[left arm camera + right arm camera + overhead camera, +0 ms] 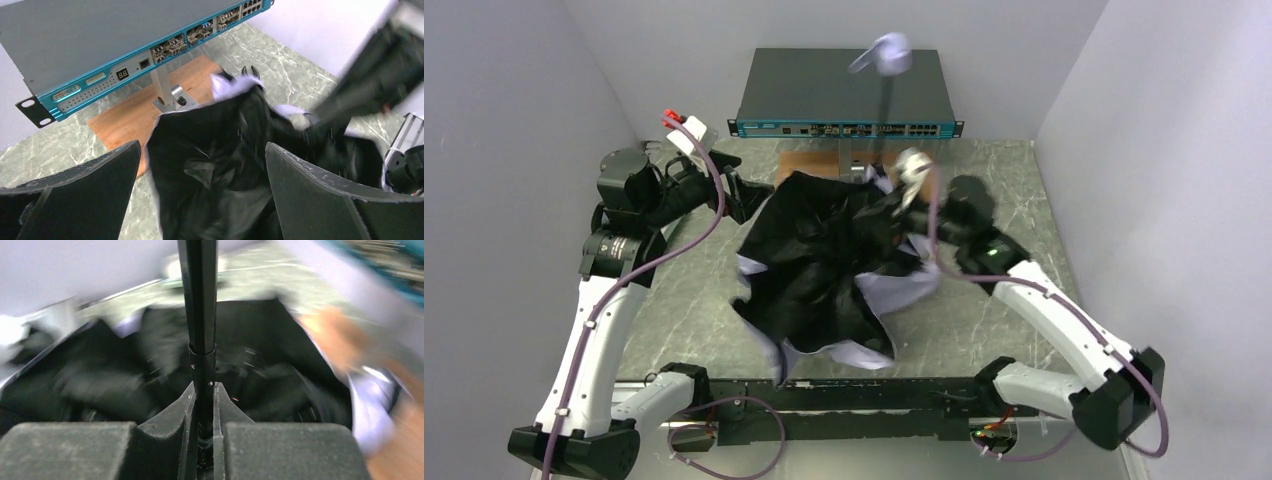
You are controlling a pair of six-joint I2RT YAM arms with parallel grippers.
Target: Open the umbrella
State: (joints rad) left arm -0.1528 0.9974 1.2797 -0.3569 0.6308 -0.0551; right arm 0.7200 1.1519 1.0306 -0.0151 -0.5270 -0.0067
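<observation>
Black-lined umbrella (814, 262), shaft (200, 315) pinched by right hand (202, 402) (left hand (201, 147) gapes wide).

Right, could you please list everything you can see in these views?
lavender-white folding umbrella with black lining: one, partly spread, table centre; its thin dark shaft rises to a lavender handle
dark grey network switch with teal front: one, far edge, raised on a metal post
brown wooden board: one, under the post
green-grey marbled table: one, beneath everything
left hand: black, open, facing the black lining
right hand: black, shut on the shaft
</observation>
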